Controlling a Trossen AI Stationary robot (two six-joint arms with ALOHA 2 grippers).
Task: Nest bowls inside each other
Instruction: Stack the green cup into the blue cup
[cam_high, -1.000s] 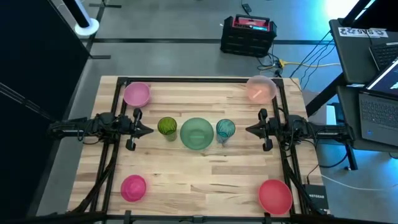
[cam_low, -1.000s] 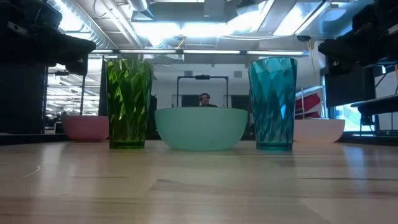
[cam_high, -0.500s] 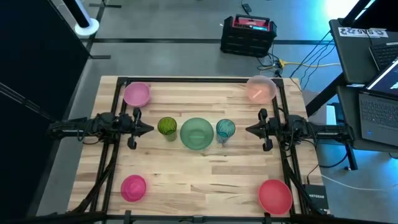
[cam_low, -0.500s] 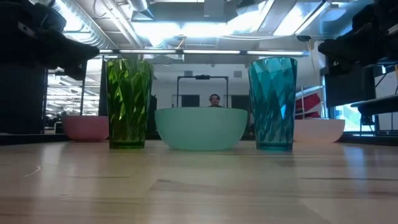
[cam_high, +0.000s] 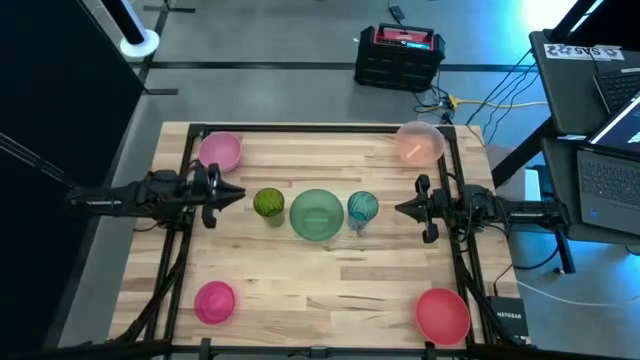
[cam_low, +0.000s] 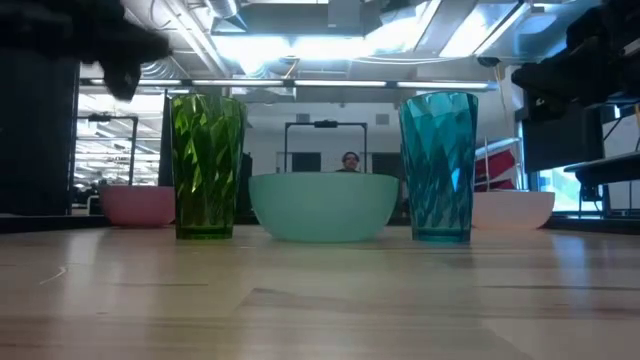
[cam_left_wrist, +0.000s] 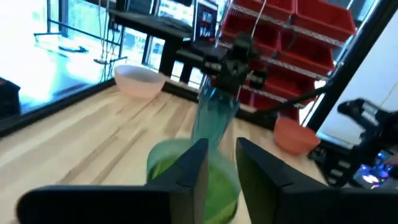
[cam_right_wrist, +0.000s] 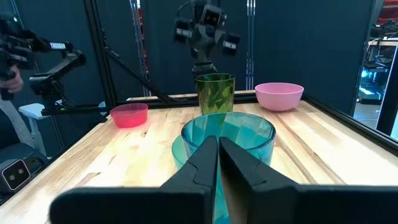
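Five bowls and two cups stand apart on the wooden table (cam_high: 330, 280). Across its middle runs a row: a small olive-green cup (cam_high: 268, 204), the larger mint-green bowl (cam_high: 316, 214) and a small teal cup (cam_high: 362, 207). A pink bowl (cam_high: 220, 151) sits far left, a pale pink one (cam_high: 419, 143) far right, a magenta-pink one (cam_high: 214, 301) near left and a red one (cam_high: 442, 314) near right. My left gripper (cam_high: 238, 196) hovers left of the olive-green cup, pointing level at it; its fingers (cam_left_wrist: 193, 168) stand slightly open and hold nothing. My right gripper (cam_right_wrist: 217, 149) waits shut, right of the teal cup (cam_right_wrist: 227, 134).
A black frame (cam_high: 320, 128) borders the table's far edge and both sides. Bare wood lies between the middle row and the near bowls. A black and red case (cam_high: 399, 55) sits on the floor beyond the far edge, and laptops (cam_high: 605, 185) stand to the right.
My left gripper has risen from its rest height, most of it in the last half second, and has rolled about its own axis. It still points at the olive-green cup. The bowls, the cups and my right arm have kept still.
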